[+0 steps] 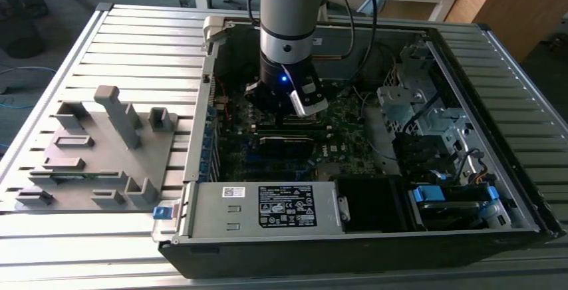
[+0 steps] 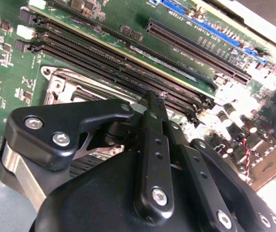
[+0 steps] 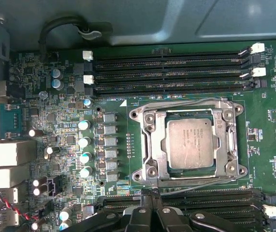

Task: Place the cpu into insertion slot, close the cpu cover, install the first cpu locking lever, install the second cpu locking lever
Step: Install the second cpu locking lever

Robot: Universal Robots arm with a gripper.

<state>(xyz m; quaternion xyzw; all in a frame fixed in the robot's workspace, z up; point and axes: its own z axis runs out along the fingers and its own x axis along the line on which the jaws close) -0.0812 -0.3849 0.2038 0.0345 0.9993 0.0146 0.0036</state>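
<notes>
The cpu (image 3: 191, 141) is seated in the insertion slot (image 3: 153, 147) on the motherboard (image 3: 55, 111), framed by the lowered cpu cover (image 3: 150, 126). The pincer (image 3: 150, 193) is closed on nothing, poised just beside the socket, near the memory slots (image 3: 169, 67)

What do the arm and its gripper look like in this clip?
The arm is a light blue and silver-grey tube ending in a black wrist with a small blue light and a white block; black cables trail behind it. In both wrist views the gripper is matte black, built of flat linkage bars joined by silver screws, with narrow fingers.
</notes>
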